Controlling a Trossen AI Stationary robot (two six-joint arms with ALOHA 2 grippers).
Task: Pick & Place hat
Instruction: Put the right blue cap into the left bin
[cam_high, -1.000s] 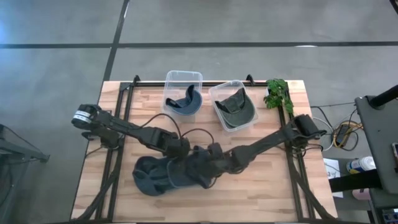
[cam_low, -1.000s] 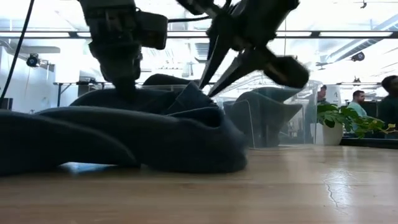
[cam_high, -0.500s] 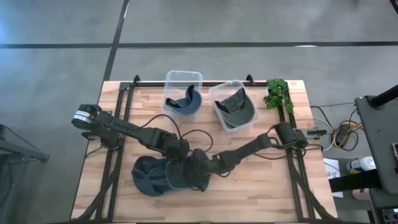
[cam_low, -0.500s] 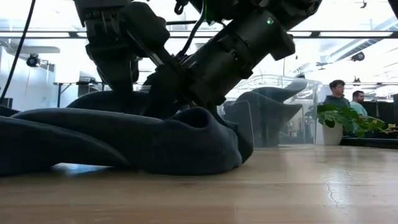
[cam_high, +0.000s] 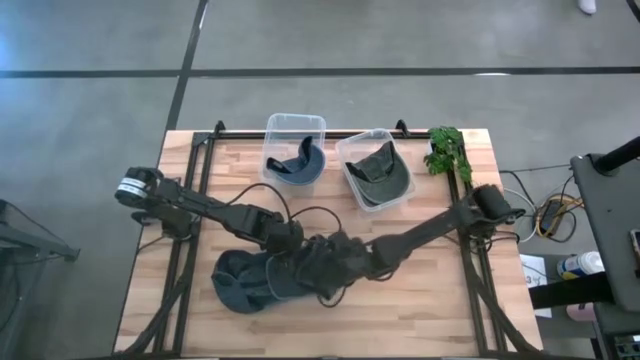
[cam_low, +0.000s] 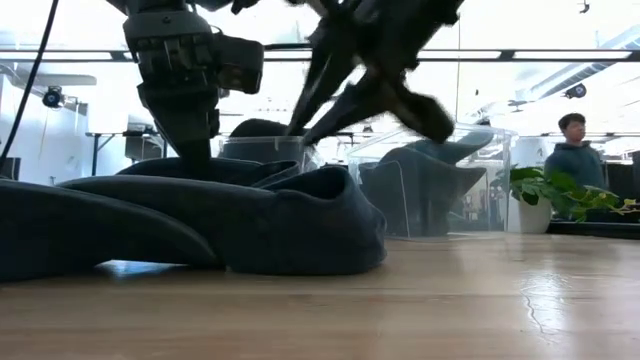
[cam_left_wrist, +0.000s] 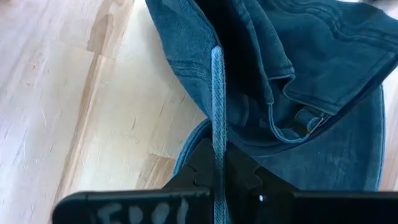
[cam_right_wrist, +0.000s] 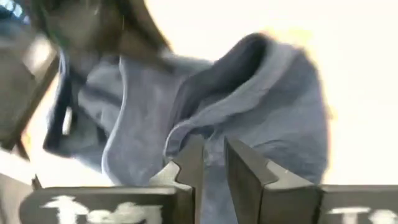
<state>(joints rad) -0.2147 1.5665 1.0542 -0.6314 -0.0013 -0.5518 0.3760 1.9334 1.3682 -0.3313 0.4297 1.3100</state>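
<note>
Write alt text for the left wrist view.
The left tool is shut on a fold of the dark blue denim hat, pinching its edge so that the fabric stands up as a thin ridge. The rest of the hat lies crumpled on the light wooden table, its adjuster strap showing.

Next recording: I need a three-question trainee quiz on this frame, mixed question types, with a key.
1. True or false: the left gripper is shut on an edge of the blue denim hat.
2. How many clear bins at the table's far side already hold a hat: A) none B) one C) two?
3. Fill in: the potted ___ stands at the table's far right corner.

Key:
1. True; a fold of denim runs between its fingers in the left wrist view.
2. C; the second bin holds one too.
3. plant
</note>
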